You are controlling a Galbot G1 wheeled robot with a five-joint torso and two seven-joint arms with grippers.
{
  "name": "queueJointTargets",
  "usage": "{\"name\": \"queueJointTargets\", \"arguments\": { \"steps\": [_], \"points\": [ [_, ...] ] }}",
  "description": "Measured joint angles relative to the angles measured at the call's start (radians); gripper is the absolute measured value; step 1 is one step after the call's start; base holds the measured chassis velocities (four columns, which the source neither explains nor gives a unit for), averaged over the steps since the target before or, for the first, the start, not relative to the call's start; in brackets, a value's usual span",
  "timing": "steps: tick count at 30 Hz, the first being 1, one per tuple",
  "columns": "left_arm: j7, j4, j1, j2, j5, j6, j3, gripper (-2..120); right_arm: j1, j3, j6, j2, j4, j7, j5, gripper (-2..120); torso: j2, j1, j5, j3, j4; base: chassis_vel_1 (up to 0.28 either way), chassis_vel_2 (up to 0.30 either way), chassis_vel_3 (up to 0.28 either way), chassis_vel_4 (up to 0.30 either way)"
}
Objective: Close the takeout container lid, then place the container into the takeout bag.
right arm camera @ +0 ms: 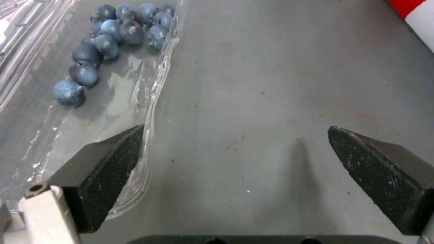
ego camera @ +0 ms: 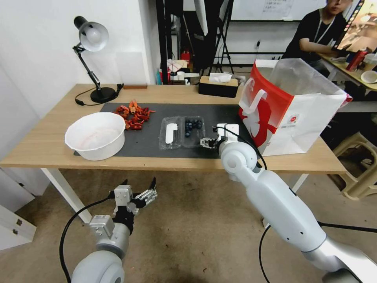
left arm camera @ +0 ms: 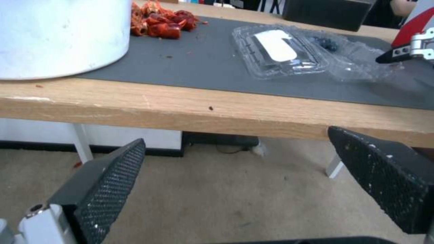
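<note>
The right pincer [ego camera: 207, 142] hangs low over the dark mat [ego camera: 220, 118], fingers spread wide and grasping nothing. The container [ego camera: 182, 132] lies flat open just to its left, one finger [right arm camera: 108, 176] at the rim, blueberries [right arm camera: 108, 40] just ahead. The bag [ego camera: 290, 106] stands to its right. The left pincer [ego camera: 139, 188] waits released in front of the table [ego camera: 39, 145].
</note>
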Motion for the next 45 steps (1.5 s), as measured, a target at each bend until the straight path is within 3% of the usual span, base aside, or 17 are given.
{"name": "queueJointTargets", "arguments": {
  "steps": [17,24,26,27,29,30,32,33,34,37,45],
  "points": [
    [0.0,-0.007,0.004,-0.001,0.003,-0.003,0.002,100,-0.021,0.035,0.001,-0.029,0.029,-0.044,-0.033,100,0.0,0.0,0.0001,0.0,0.0,0.0,0.0,0.0,0.0],
    [-0.003,-0.009,0.006,-0.001,0.003,-0.006,0.001,100,-0.06,0.081,0.061,-0.039,0.083,-0.196,-0.155,100,0.0,0.0,0.0002,0.0,0.0003,0.0,0.0,0.0,0.0],
    [-0.006,-0.01,0.005,-0.002,0.002,-0.008,0.001,100,-0.137,0.117,0.2,-0.064,0.13,-0.336,-0.292,100,0.0,0.0,0.0,0.0,0.0001,0.0,0.0,0.0,0.0],
    [-0.006,-0.01,0.005,-0.002,0.002,-0.008,0.001,100,-0.137,0.117,0.2,-0.064,0.13,-0.336,-0.292,100,0.0,0.0,0.0,0.0,0.0001,0.0,0.0,0.0,0.0],
    [-0.007,-0.01,0.004,-0.003,0.0,-0.014,0.004,100,-0.219,0.154,0.328,-0.085,0.162,-0.438,-0.363,100,0.0,0.0,0.0005,0.0,-0.0001,0.0,0.0,0.0,0.0],
    [-0.007,-0.01,0.004,-0.003,0.0,-0.014,0.004,100,-0.219,0.154,0.328,-0.085,0.162,-0.438,-0.363,100,0.0,0.0,0.0005,0.0,-0.0001,0.0,0.0,0.0,0.0],
    [-0.007,-0.005,0.0,-0.005,-0.006,-0.017,0.015,100,-0.443,0.276,0.585,-0.125,0.223,-0.654,-0.531,100,0.0,0.0,0.0003,0.0,-0.0002,0.0,0.0,0.0,0.0],
    [-0.007,-0.004,-0.002,-0.006,-0.009,-0.017,0.017,100,-0.51,0.311,0.644,-0.129,0.243,-0.683,-0.57,100,0.0,0.0,0.0002,0.0,0.0,0.0,0.0,0.0,0.0],
    [-0.007,-0.004,-0.002,-0.006,-0.009,-0.017,0.017,100,-0.51,0.311,0.644,-0.129,0.243,-0.683,-0.57,100,0.0,0.0,0.0002,0.0,0.0,0.0,0.0,0.0,0.0],
    [-0.008,0.002,-0.007,-0.005,-0.016,-0.017,0.025,100,-0.699,0.381,0.796,-0.128,0.294,-0.718,-0.654,100,0.0,0.0,0.0,0.0,-0.0003,0.0,0.0,0.0,0.0],
    [-0.009,0.016,-0.021,-0.005,-0.023,-0.017,0.041,100,-0.998,0.481,0.964,-0.044,0.351,-0.748,-0.756,100,0.0,0.0,0.0,0.0,-0.0001,0.0,0.0,0.0,0.0]
  ]
}}
